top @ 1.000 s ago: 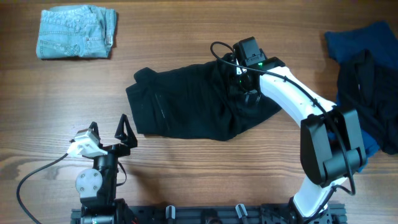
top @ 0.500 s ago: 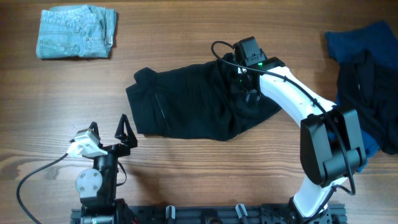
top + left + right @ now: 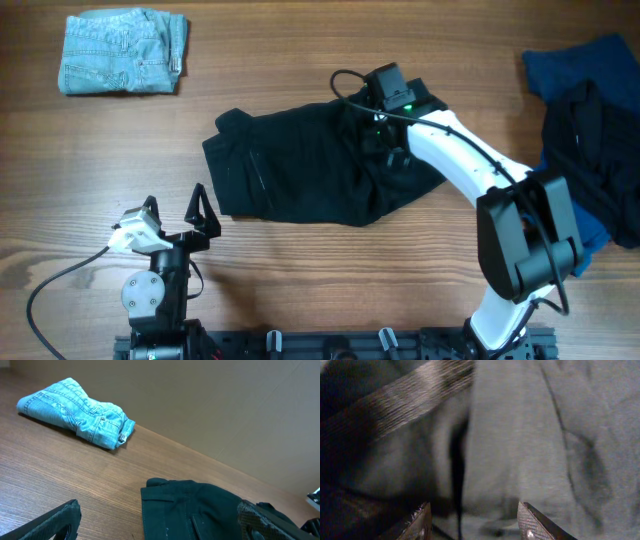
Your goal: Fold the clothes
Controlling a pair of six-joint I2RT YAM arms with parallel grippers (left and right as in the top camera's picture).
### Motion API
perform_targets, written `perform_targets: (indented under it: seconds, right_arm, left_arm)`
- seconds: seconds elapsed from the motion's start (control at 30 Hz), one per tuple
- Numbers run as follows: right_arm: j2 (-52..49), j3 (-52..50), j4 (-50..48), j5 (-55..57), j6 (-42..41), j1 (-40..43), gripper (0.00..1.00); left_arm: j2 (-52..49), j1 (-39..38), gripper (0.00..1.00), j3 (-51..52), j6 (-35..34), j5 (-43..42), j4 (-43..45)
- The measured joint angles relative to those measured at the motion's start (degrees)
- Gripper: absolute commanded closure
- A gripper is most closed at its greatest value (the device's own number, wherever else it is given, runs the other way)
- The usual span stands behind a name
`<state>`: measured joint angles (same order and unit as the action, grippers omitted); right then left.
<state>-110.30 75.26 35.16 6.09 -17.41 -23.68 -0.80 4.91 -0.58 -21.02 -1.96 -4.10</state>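
The black shorts (image 3: pixel 300 170) lay spread across the middle of the surface (image 3: pixel 330 290), their left edge showing a stitched seam and their right end bunched into soft ridges under the right arm. They looked light, limp and thin, likely to sag and drag rather than hold a shape, so a hold on a hem, a waistband corner or a seamed edge seemed better than a pinch in the loose middle. The right pincer (image 3: pixel 472 520) hung low over that bunched right end, its jaws partly spread, with cloth filling the view beyond the tips and nothing visibly clamped between them. The left pincer (image 3: pixel 175 205) sat at the near left, spread wide and empty, well apart from the shorts. The pale-blue denim shorts (image 3: pixel 123 52) lay folded into a compact bundle at the far left corner. A dark blue garment (image 3: pixel 570 65) and a black garment (image 3: pixel 600 150) lay heaped together at the right edge. No brand, label or writing could be read on any of them.
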Motion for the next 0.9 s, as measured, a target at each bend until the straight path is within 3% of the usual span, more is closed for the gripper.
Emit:
perform_targets:
  seconds: [0.23, 0.4, 0.57, 0.67, 0.9]
  right_arm:
    - [-3.69, 0.00, -0.11, 1.92, -2.45, -0.74, 0.55]
    - [-4.48, 0.00, -0.07, 3.17, -3.23, -0.76, 0.76]
    - [-4.48, 0.00, 0.50, 4.07, -3.37, -0.48, 0.82]
    - [-4.46, 0.02, 1.44, 4.11, -3.37, 0.07, 0.95]
    - [0.55, 0.02, 3.41, 4.39, -3.10, 3.08, 0.96]
  left_arm:
    - [0.00, 0.00, 0.00, 0.00, 0.00, 0.02, 0.02]
    - [0.00, 0.00, 0.00, 0.00, 0.00, 0.00, 0.00]
    - [0.00, 0.00, 0.00, 0.00, 0.00, 0.00, 0.00]
    - [0.00, 0.00, 0.00, 0.00, 0.00, 0.00, 0.02]
    - [0.00, 0.00, 0.00, 0.00, 0.00, 0.00, 0.00]
